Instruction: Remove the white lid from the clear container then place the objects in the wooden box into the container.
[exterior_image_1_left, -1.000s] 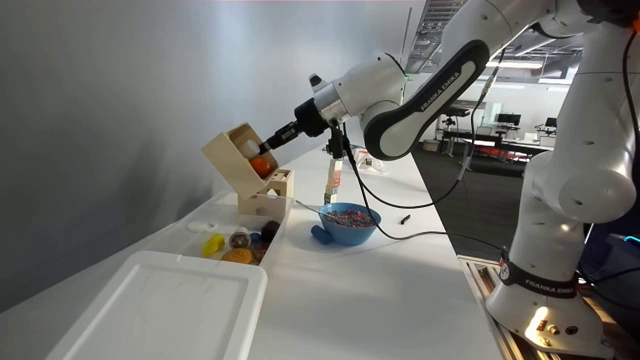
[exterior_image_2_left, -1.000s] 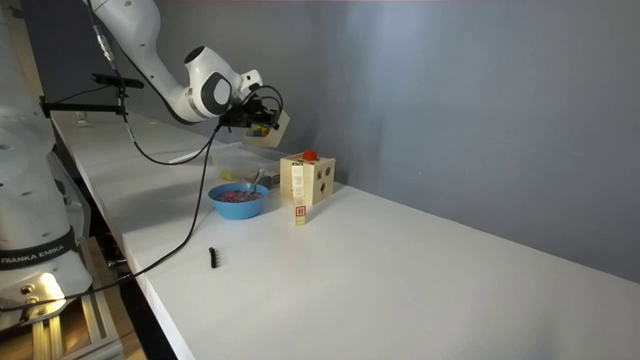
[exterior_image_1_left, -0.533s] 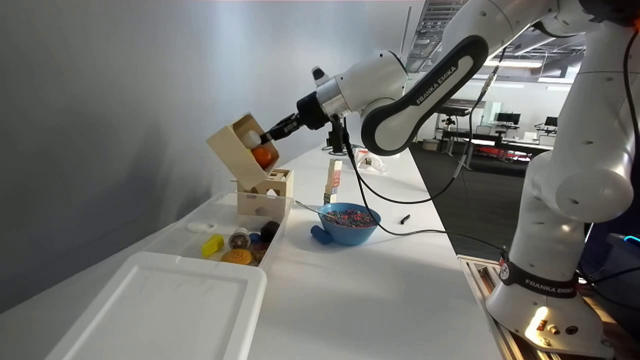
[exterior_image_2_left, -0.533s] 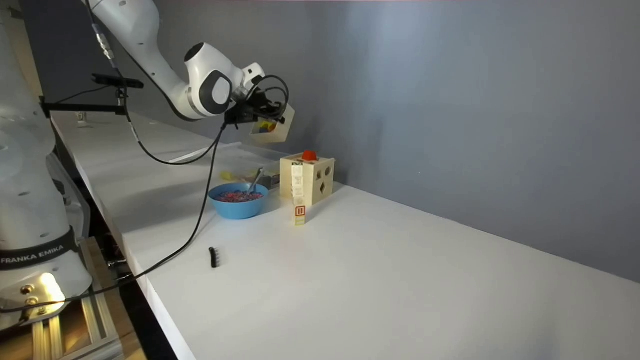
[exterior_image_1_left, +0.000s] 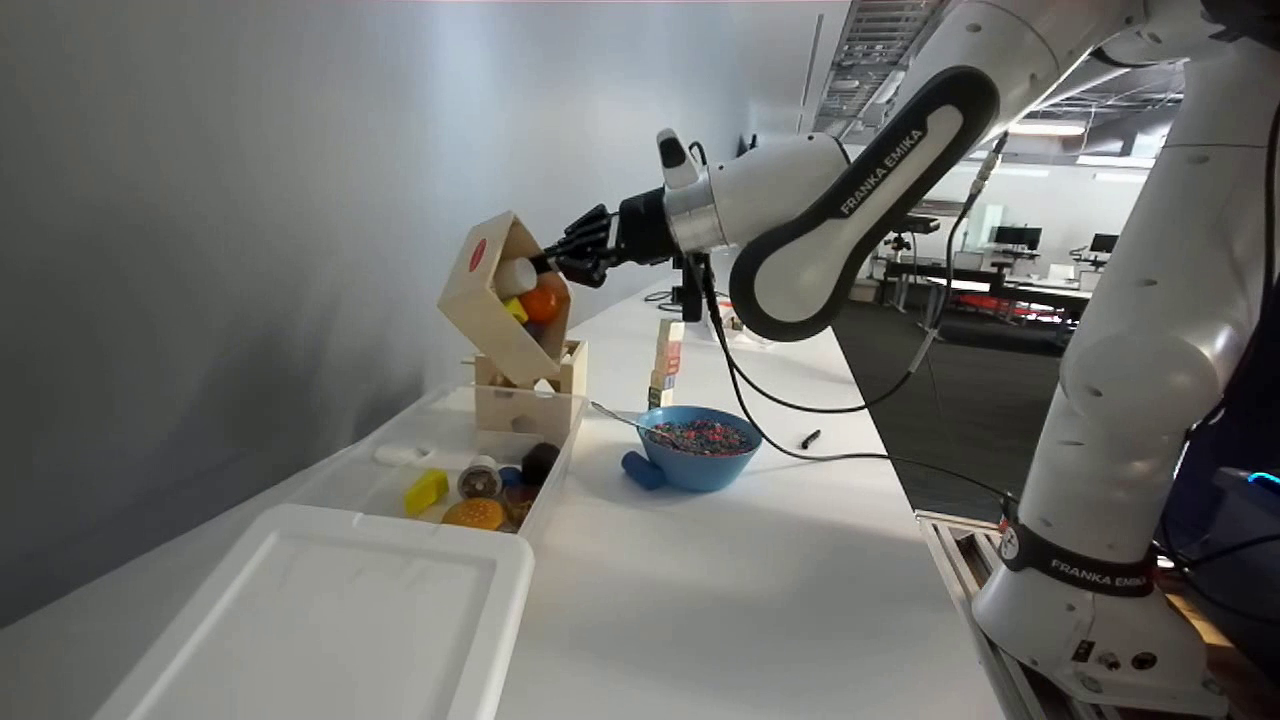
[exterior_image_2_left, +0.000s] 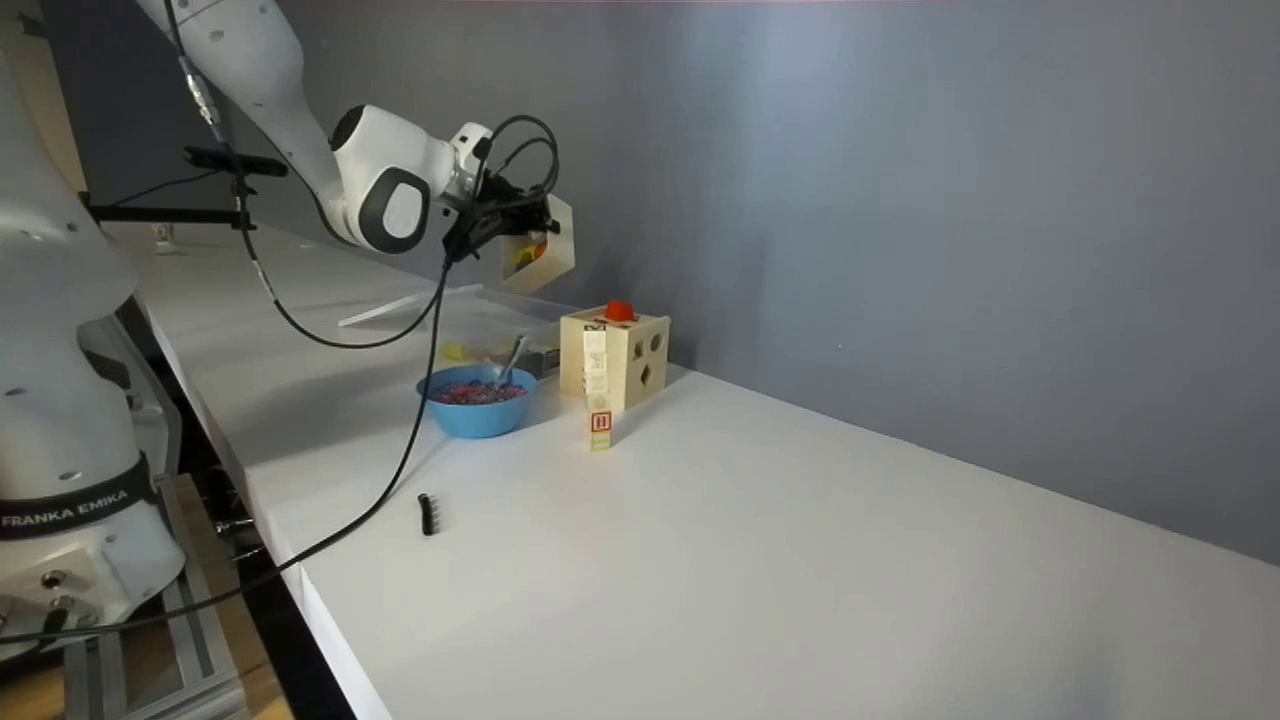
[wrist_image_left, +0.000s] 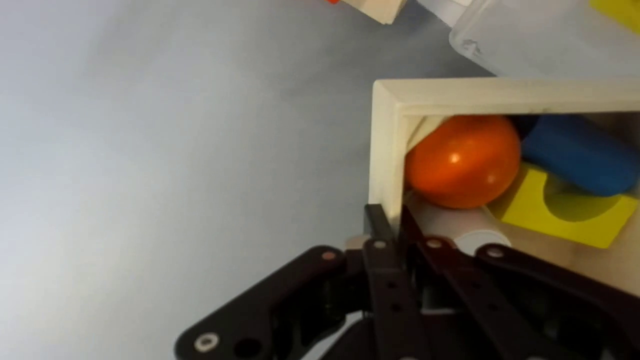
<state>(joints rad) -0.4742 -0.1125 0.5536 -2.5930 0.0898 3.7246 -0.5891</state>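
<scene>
1. While the lid (exterior_image_1_left: 340, 610) lies off the tub (exterior_image_1_left: 378, 488), beside one end of it, the job seems to stand at emptying the box (exterior_image_1_left: 478, 318).
2. The gripper (wrist_image_left: 391, 220) pinches one wall of the box at the rim, one finger inside and one outside.
3. Tilted, the box hangs higher than the tub, toward the tub's end opposite the lid. Whether it is squarely over the tub, the views do not settle.
4. In the box lie an orange piece (wrist_image_left: 465, 160), a blue piece (wrist_image_left: 582, 155), a yellow piece (wrist_image_left: 555, 223) and a white piece (exterior_image_1_left: 516, 277); more may be hidden.
5. In the tub lie a burger (exterior_image_1_left: 474, 514), a dark piece (exterior_image_1_left: 540, 463) and a few others, so the transfer looks partly done.
6. The coming move turns on this: from the jaws, the tub lies below, past the box wall adjoining the pinched one, while the box's mouth faces sideways, toward the gripper. The box's depth runs roughly along the gripper's reach; which of its sides is longer cannot be told, as the wrist view cuts it off. Emptying it probably calls for rolling that mouth down over the adjoining wall, above the tub.
7. Tipping too near the holed box (exterior_image_2_left: 625, 360), just beside the tub, could drop pieces outside; so could drifting toward the bowl (exterior_image_1_left: 700, 465), near the tub. The thin wall may also swivel in the grip.
</scene>
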